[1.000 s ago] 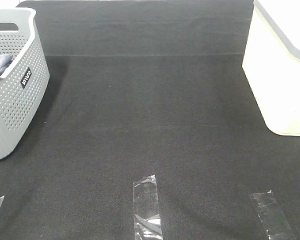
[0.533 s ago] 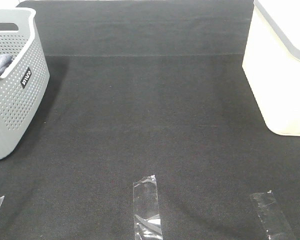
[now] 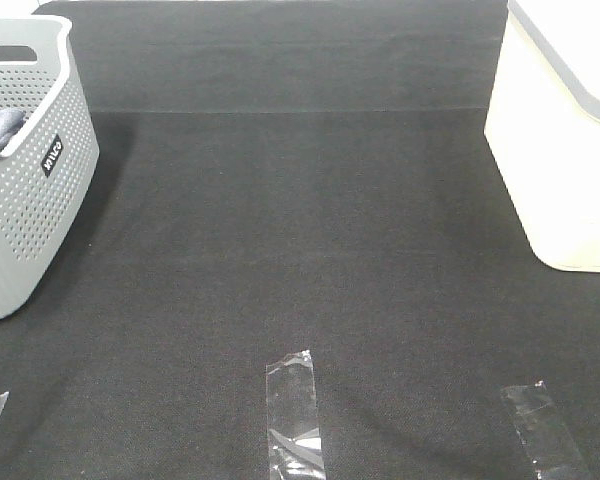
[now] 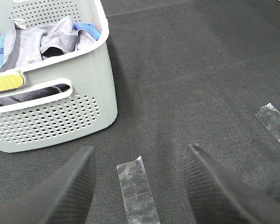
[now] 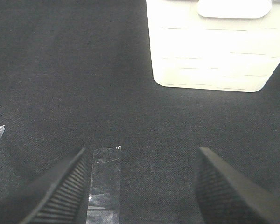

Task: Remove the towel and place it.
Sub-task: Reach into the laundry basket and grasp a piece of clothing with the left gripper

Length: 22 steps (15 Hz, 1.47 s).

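Note:
The slate-grey towel lies crumpled inside a grey perforated basket, next to a bright blue cloth. In the exterior high view the basket stands at the left edge and only a bit of the towel shows over its rim. My left gripper is open and empty, high over the black mat, apart from the basket. My right gripper is open and empty over the mat, short of a white bin. Neither gripper shows in the exterior high view.
A white bin stands at the right edge of the black mat. Clear tape strips lie on the mat near the front edge. A yellow-green item sits at the basket's handle.

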Tool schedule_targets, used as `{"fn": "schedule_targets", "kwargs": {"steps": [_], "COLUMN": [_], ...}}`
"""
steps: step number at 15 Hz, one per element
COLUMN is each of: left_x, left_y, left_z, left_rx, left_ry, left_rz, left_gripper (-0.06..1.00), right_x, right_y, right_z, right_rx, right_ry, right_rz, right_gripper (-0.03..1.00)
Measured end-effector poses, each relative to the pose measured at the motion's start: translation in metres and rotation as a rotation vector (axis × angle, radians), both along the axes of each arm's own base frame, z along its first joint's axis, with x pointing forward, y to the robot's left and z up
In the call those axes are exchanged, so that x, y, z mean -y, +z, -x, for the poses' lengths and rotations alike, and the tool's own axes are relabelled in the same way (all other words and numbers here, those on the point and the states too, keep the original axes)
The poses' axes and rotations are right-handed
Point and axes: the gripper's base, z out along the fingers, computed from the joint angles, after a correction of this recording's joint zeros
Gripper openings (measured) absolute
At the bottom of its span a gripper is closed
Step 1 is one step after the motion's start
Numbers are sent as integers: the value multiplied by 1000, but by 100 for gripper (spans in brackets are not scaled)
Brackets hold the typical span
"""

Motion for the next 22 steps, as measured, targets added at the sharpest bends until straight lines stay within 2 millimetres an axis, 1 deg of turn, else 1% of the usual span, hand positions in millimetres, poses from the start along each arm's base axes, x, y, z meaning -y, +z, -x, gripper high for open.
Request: {"fn": "schedule_targets", "kwargs": {"steps": [9, 11, 13, 15, 16, 18, 19, 21, 22], "left_x": [0, 0, 0, -3, -6, -8, -8, -8, -7], "left_y": [0, 10, 27, 40, 46, 57, 66, 77, 87], "left_z": [0, 0, -13, -39, -67, -106, -127, -174, -212], "left_rx": [1, 65, 138, 140, 111, 65, 41, -38, -78], "left_ry": [-1, 2, 23, 75, 116, 156, 175, 204, 226], "left_rz": [7, 18, 30, 34, 15, -17, -26, -39, -30], "left_gripper": [55, 55, 55, 55, 55, 52, 52, 51, 51], "right_x": [0, 0, 0, 0, 0, 0, 0, 0, 0], "right_y": [0, 0, 0, 0, 0, 0, 0, 0, 0], "right_z": [0, 0, 0, 0, 0, 0, 0, 0, 0], "right_rx": [0, 0, 0, 0, 0, 0, 0, 0, 0], "right_ry": [0, 0, 0, 0, 0, 0, 0, 0, 0], "right_rz": [0, 0, 0, 0, 0, 0, 0, 0, 0], "right_gripper": [62, 62, 62, 62, 62, 62, 62, 62, 62]}}
